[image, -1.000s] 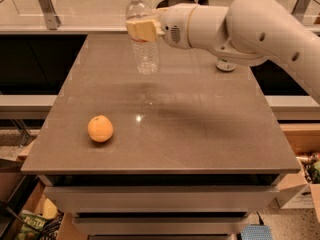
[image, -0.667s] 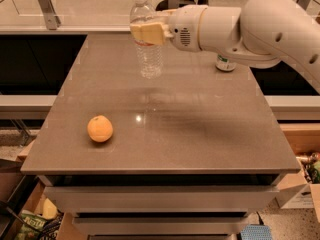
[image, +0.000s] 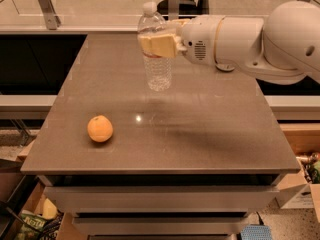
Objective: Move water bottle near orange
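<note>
The gripper (image: 159,45) reaches in from the right on the end of the thick white arm (image: 240,39), over the far half of the table (image: 210,134). Its tan pads are closed on the upper body of the water bottle (image: 159,74), just below the shoulder. The bottle stands upright, white cap (image: 149,7) on top and long axis vertical. Its base is clear of the table. The orange (image: 100,128) sits alone toward the near edge, down and to the left as I look at it, well apart from the bottle with bare tabletop between them. So the grasp looks done and the carry is what remains. The bottle has to travel diagonally, toward the front of the table and across to the orange's side, with the arm stretching further out from where it enters. Held high on a tall, light bottle, the bottom may swing, so I'd expect a slow move. It should be set down just beside the fruit, not against it, since a nudge would send the orange rolling.
</note>
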Robot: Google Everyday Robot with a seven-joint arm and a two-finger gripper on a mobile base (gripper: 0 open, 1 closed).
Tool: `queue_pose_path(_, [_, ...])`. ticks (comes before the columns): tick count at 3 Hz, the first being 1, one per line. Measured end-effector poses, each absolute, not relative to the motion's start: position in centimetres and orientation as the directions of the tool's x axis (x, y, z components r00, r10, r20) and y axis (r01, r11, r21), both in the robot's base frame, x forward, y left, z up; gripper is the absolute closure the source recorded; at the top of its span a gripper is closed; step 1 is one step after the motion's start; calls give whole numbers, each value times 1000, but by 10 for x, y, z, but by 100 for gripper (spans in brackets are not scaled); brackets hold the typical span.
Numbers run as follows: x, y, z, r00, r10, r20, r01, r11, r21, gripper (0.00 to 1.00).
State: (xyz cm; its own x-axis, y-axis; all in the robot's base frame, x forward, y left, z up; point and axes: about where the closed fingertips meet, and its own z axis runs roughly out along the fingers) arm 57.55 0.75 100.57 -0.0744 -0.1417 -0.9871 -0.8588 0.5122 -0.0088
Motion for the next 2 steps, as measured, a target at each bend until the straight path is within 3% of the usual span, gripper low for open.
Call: queue_pose_path(2, [527,36,987,-102,-152,-983,-889,458,21,100])
